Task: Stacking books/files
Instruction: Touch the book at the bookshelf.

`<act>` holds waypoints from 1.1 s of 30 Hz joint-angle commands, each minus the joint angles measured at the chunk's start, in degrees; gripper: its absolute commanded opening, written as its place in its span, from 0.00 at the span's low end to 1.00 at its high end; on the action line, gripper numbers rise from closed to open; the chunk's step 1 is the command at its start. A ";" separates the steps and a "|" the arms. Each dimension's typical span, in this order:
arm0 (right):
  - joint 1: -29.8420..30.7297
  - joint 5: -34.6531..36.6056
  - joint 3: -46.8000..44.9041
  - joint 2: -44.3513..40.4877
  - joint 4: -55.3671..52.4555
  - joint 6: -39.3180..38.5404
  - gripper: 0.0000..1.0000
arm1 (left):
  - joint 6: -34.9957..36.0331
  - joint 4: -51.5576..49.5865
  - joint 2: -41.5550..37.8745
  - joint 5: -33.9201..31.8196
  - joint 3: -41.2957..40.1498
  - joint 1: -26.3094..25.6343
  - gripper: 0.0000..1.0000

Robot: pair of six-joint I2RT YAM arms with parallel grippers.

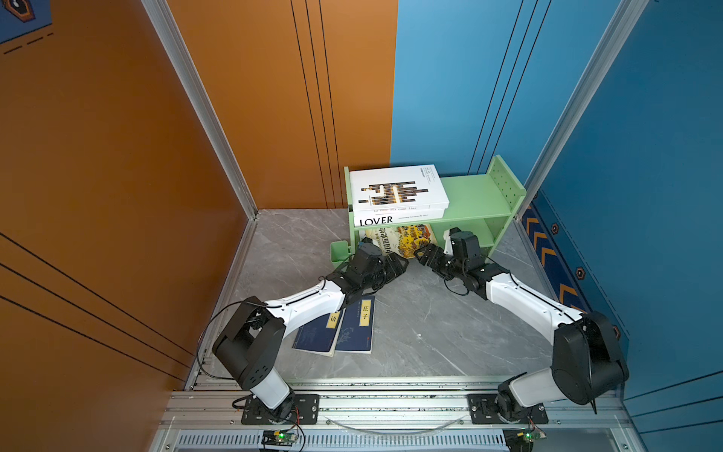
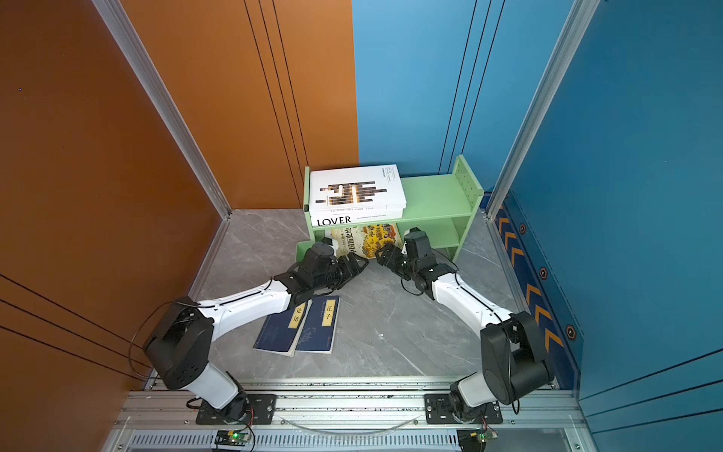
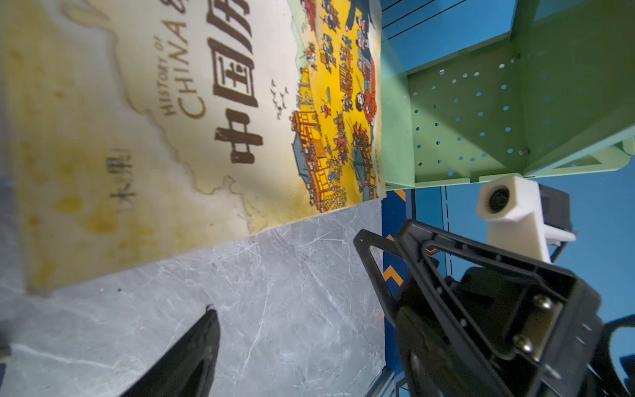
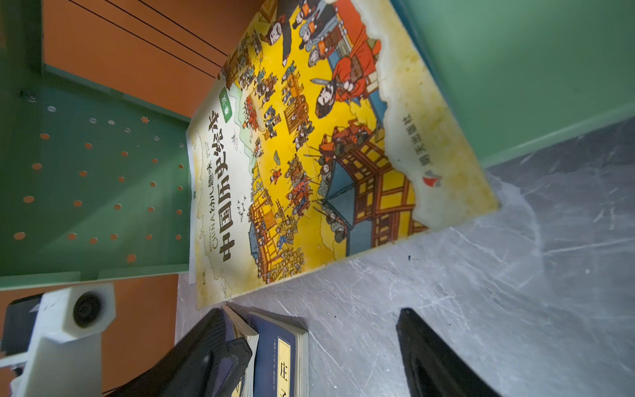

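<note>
Up on the green shelf, in both top views, you've got the white book with brown-black bars lying flat on the thick white "LOVER" book. Both are squared into the shelf's end wall, so that pile looks sorted. Under the top board the yellow illustrated Chinese picture book sits tilted, its near edge out on the marble tabletop. Your left gripper and right gripper flank that near edge, one by each corner. My guess is that a wide, floppy book wants support on both sides. The two navy yellow-labelled books lie side by side under the left arm, not yet stacked.

Left wrist view: the picture book fills the upper left of the frame. Both fingers show clearly, and they're off the cover, bare marble between them, so the jaws look loose with nothing pinched.

Right wrist view: both fingers are spread wide with tabletop and a navy book showing between them, just short of the book's edge. Nothing held.
</note>
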 commanded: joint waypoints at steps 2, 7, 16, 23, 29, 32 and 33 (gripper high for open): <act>0.49 0.26 2.13 1.97 1.42 -1.24 0.80 | 1.89 -0.34 0.88 -2.67 1.51 -0.48 0.82; 0.59 -0.14 2.92 3.13 2.68 -0.99 0.80 | 1.68 0.02 1.93 -3.70 1.68 -0.25 0.83; 0.59 -0.33 5.89 4.83 1.54 -1.95 0.79 | 2.82 1.71 2.46 -6.29 1.26 0.06 0.82; 0.41 0.13 8.40 6.74 -0.04 -2.32 0.79 | 3.59 4.66 3.07 -6.39 0.50 1.40 0.78; 0.50 -0.44 8.54 6.58 -0.11 -1.75 0.78 | 2.58 6.40 2.38 -5.99 0.11 2.57 0.75; 0.50 -0.56 8.34 5.80 -0.21 -1.93 0.78 | 2.93 6.40 1.83 -7.02 0.11 2.96 0.74; 0.50 -0.49 8.38 5.65 -0.22 -2.05 0.79 | 3.15 6.41 1.78 -7.22 0.11 3.10 0.75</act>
